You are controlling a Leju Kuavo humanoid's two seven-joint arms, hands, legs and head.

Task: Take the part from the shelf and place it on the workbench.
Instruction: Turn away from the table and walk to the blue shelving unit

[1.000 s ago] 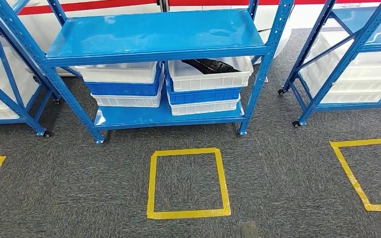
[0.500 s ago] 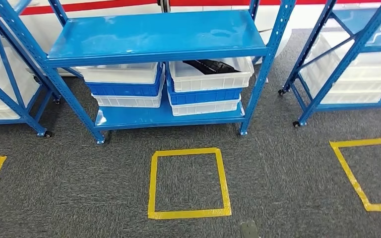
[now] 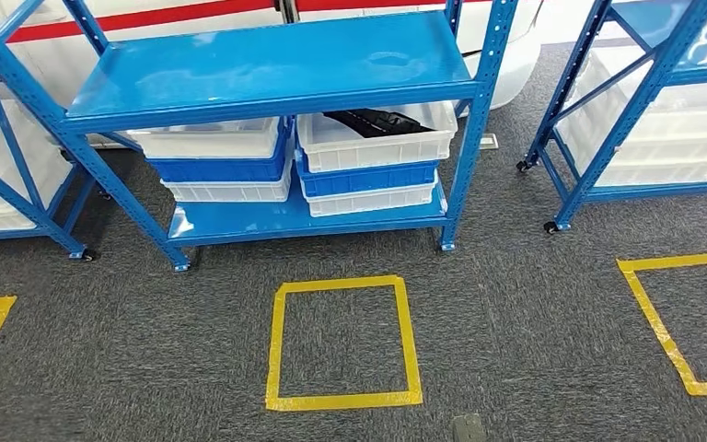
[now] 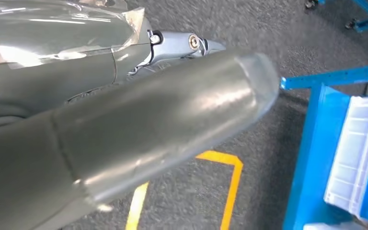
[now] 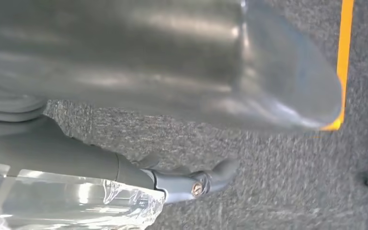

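Whole view shifted; shelf (image 3: 267, 64) leftward.

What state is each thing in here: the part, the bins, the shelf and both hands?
black part: lying in the top white bin, untouched.
top white bin: on the right stack, under the upper shelf board.
left stack of bins: white, blue, white; top bin's contents cannot be told.
blue shelf: upright, top board bare.
left hand: holds nothing, above the carpet.
right hand: holds nothing, above the carpet.
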